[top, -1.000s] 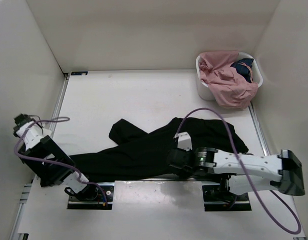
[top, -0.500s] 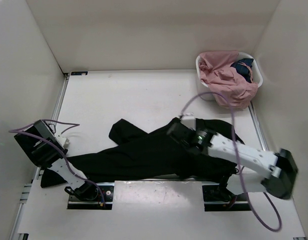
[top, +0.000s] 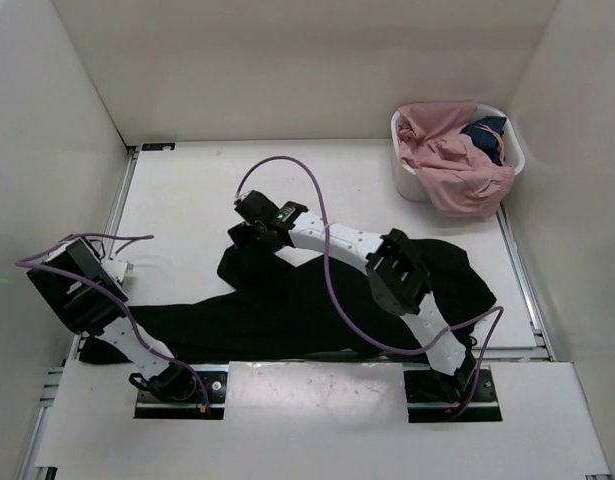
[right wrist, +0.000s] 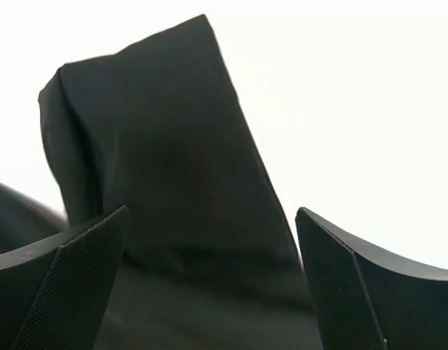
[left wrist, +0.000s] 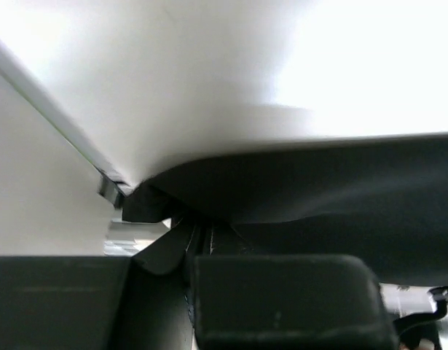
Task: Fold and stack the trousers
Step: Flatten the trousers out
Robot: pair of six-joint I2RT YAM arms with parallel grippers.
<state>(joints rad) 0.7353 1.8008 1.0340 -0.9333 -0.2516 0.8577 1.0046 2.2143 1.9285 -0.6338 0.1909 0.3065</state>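
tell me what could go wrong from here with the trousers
1. The right gripper stands open over a doubled-over leg end of the trousers; closing may pinch only one layer, leaving the leg twisted.
2. Its purple cable drapes across the fabric and might snag or drag it.
3. The left gripper is shut on the other leg end by the left edge of the table; an uneven pull may bunch the cloth.

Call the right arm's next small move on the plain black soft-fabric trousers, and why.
Probably lower the right gripper and close it on the folded leg end of the black soft-fabric trousers. Its jaws stand wide open, straddling that end with no contact visible, while the left gripper appears shut on puckered fabric near the table's left side.
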